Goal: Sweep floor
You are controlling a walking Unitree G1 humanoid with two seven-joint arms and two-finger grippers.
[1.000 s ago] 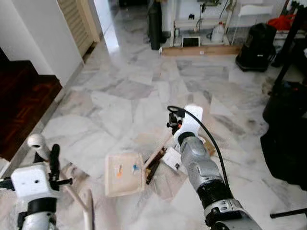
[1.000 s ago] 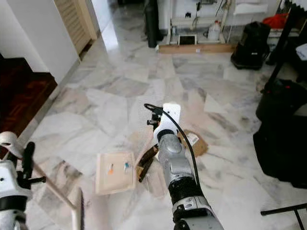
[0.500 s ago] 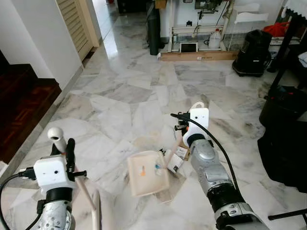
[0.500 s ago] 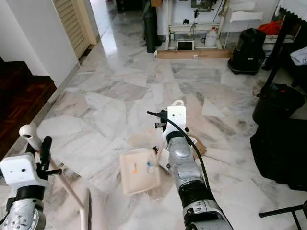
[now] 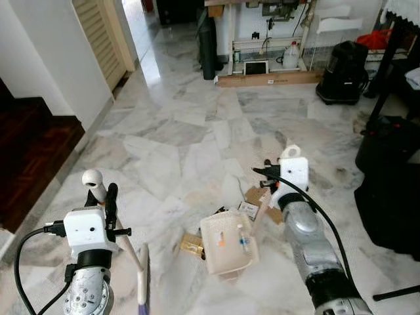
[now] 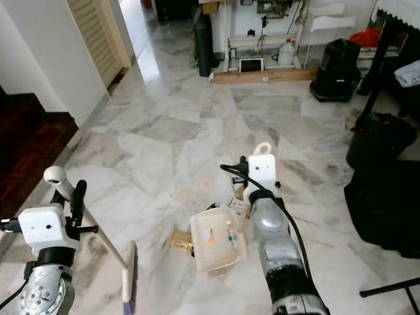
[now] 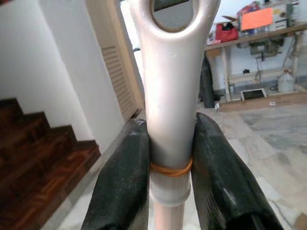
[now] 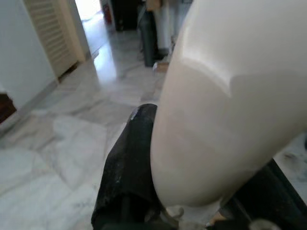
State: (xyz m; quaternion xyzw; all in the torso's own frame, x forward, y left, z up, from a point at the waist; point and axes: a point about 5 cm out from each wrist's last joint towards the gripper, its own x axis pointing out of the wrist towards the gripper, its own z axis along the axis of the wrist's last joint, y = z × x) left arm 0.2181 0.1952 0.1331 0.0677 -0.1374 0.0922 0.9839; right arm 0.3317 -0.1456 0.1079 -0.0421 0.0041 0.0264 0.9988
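My left gripper [image 5: 107, 199] is shut on the pale broom handle [image 5: 94, 178] near its looped top, low at the left. The stick slants down to the broom head [image 5: 142, 289] on the floor. In the left wrist view both black fingers [image 7: 122, 182] squeeze the broom handle [image 7: 170, 120]. My right gripper [image 5: 268, 186] is shut on the cream dustpan's handle [image 8: 225, 120]. The dustpan [image 5: 226, 243] lies flat on the marble with an orange bit [image 5: 221, 241] and a blue bit [image 5: 241, 240] inside. Cardboard scraps [image 5: 191, 244] lie just left of it, more scraps [image 5: 252, 195] behind it.
Dark wooden stairs [image 5: 33, 151] and a white wall corner stand on the left. A black bin [image 5: 390, 190] and a tripod leg [image 5: 394, 293] crowd the right. At the far wall stand a wooden plank [image 5: 269, 79], a black post [image 5: 207, 42] and a black vacuum [image 5: 341, 72].
The camera has shifted. My right arm has swung to the right and slid the dustpan with it, so a brown scrap now lies left of the pan. The broom stays gripped.
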